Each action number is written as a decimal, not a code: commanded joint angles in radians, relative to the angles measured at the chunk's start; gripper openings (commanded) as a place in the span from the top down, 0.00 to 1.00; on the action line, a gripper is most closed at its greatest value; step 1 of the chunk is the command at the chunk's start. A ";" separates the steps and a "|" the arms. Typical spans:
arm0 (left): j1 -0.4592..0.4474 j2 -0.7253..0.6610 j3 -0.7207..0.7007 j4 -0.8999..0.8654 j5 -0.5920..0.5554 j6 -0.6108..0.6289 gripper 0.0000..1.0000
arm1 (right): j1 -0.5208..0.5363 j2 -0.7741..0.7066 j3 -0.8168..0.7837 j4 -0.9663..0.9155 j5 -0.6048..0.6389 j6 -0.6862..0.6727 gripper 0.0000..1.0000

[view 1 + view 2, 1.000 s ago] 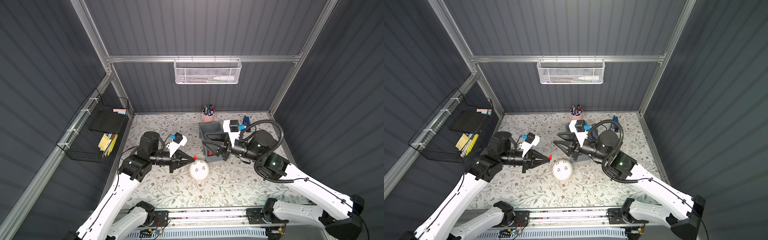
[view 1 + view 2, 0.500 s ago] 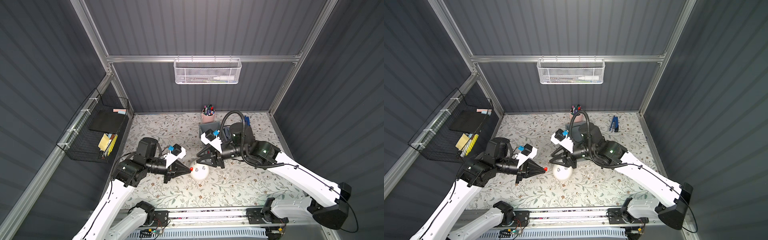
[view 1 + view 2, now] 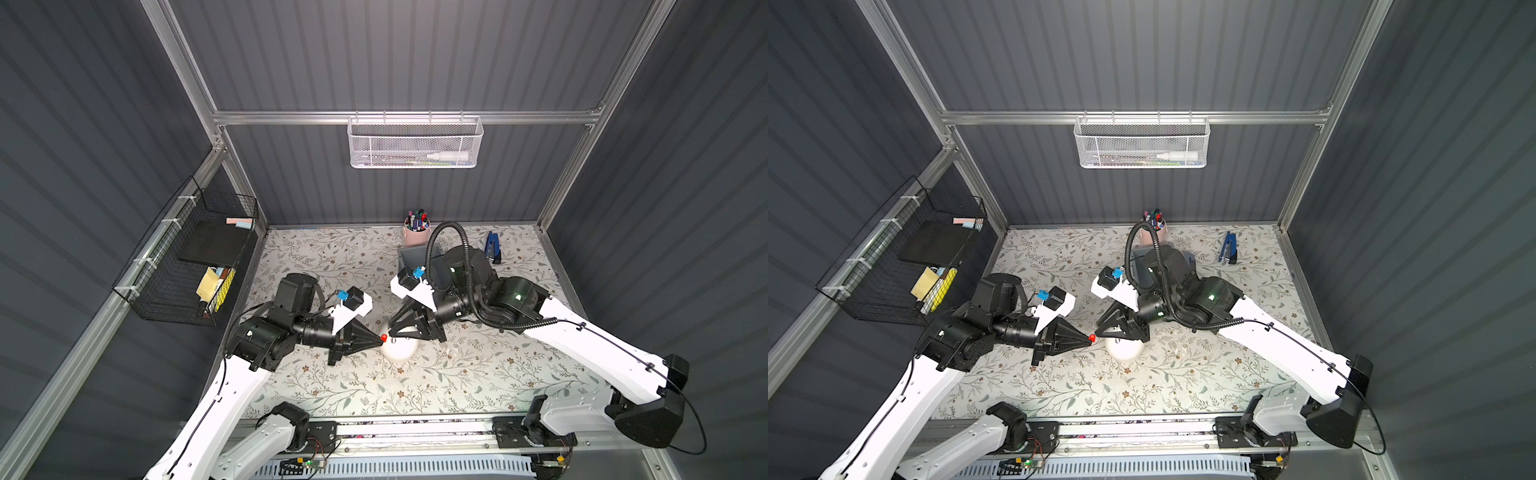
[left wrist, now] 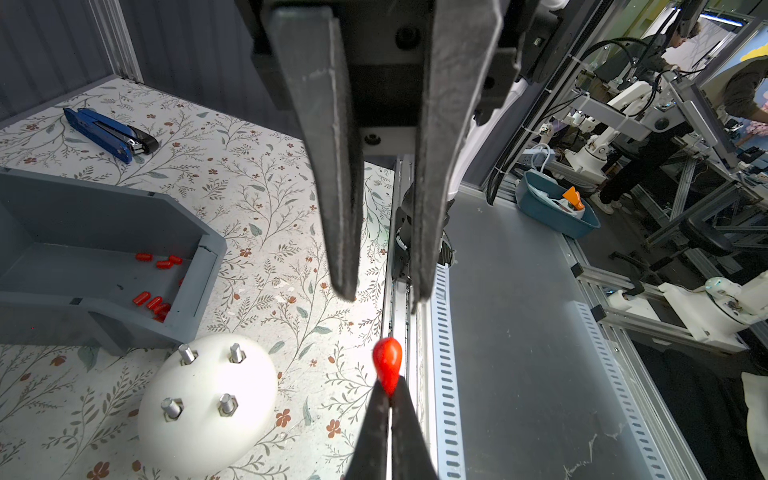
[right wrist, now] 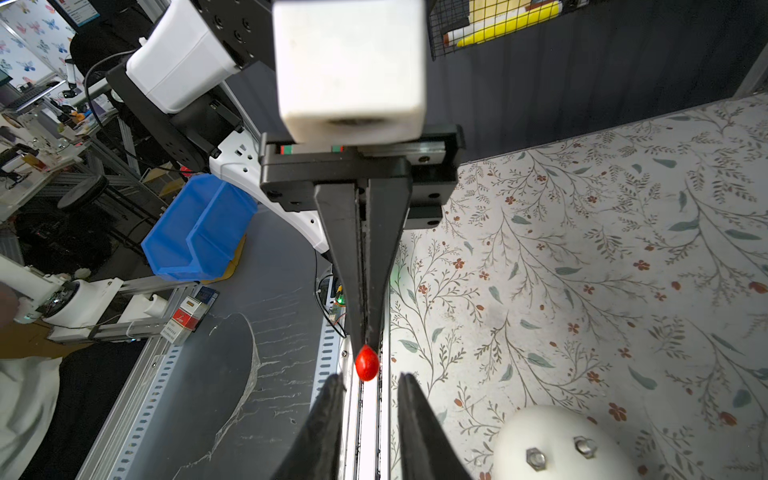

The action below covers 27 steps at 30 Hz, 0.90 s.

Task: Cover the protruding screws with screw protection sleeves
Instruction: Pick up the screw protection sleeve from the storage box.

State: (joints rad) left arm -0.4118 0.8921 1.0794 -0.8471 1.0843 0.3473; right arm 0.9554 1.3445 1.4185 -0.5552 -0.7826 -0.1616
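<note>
Left wrist view: your left gripper (image 4: 389, 401) is clenching tight on the base of one red sleeve (image 4: 387, 362), and the sleeve's rounded end is pointing out past the tips. Your right gripper (image 4: 380, 297) is facing it tip to tip, its fingers (image 4: 338, 187) standing apart with a clear gap between them. Here the sleeve is sitting short of those fingertips, touching neither. The right wrist view is showing the same: the sleeve (image 5: 366, 362) is hanging just at the mouth of the parted right fingers, not gripped by them. In both top views the two grippers are meeting nose to nose above the table (image 3: 478, 374), with the sleeve (image 3: 383, 337) showing near the edge of the dome (image 3: 399, 351).

The dome, white and rounded, is resting on the floral table beside the grippers. Four screws (image 4: 187, 354) are sticking up from it, each with a nut at its foot, and all four are standing bare.

Beyond the dome, just beside it, the grey bin (image 4: 104, 216) is lying on the table with loose sleeves (image 4: 154, 301) scattered on its floor in two small clusters. I cannot count them reliably. Farther back, well apart from the bin, a blue stapler (image 4: 110, 135) is lying flat. In a top view a pink cup (image 3: 417, 237) of pens is standing by the back wall, behind the bin.
</note>
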 commanded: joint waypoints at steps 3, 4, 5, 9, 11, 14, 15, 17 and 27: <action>0.004 0.003 0.029 -0.011 0.034 0.006 1.00 | 0.018 0.029 0.046 -0.042 -0.023 -0.045 0.73; 0.004 0.004 0.028 -0.009 0.035 0.005 1.00 | 0.020 0.031 0.049 -0.045 -0.021 -0.048 0.73; 0.005 0.005 0.028 -0.009 0.035 0.005 1.00 | 0.022 0.034 0.051 -0.046 -0.018 -0.050 0.74; 0.004 0.003 0.026 -0.008 0.037 0.005 1.00 | 0.027 0.033 0.056 -0.046 -0.007 -0.056 0.78; 0.004 0.003 0.025 -0.006 0.038 0.004 1.00 | 0.027 0.032 0.056 -0.047 -0.004 -0.059 0.84; 0.004 0.004 0.025 -0.005 0.038 0.001 1.00 | 0.028 0.032 0.054 -0.047 -0.006 -0.057 0.85; 0.005 0.006 0.024 -0.002 0.038 -0.003 1.00 | 0.028 0.035 0.055 -0.050 -0.007 -0.055 0.80; 0.004 0.006 0.024 0.002 0.039 -0.005 1.00 | 0.029 0.041 0.061 -0.059 -0.010 -0.057 0.78; 0.004 0.013 0.023 0.016 0.049 -0.017 1.00 | 0.035 0.051 0.066 -0.066 -0.001 -0.061 0.82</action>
State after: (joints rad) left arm -0.4118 0.8959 1.0794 -0.8425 1.1034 0.3397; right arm 0.9836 1.3811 1.4548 -0.6010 -0.7807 -0.1955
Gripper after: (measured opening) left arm 0.055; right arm 0.184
